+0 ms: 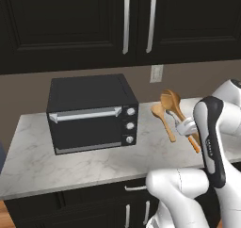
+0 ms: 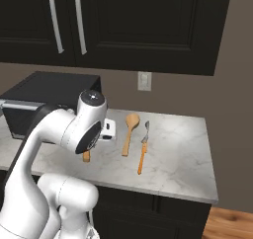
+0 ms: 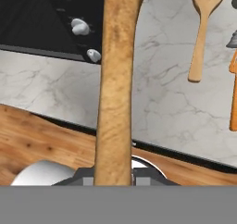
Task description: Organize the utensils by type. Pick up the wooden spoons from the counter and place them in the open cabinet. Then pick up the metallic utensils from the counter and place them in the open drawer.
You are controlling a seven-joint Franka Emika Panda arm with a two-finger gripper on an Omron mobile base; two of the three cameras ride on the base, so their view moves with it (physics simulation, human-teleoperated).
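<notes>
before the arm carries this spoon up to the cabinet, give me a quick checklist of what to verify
1. Held wooden spoon gripped by gripper: ok.
2. Spoon lifted off counter: ok.
3. Upper cabinet doors open: not ok, the doors in view are shut.
4. Second wooden spoon lying on counter: ok.
5. Orange utensil apart from that spoon: ok.
6. Toaster oven clear of the lift path: cannot tell.

Toaster oven (image 1: 92, 113) blocking counter (image 1: 70, 161) at nine o'clock, bare marble in front – shut cabinet doors (image 1: 94, 20) overhead at twelve
</notes>
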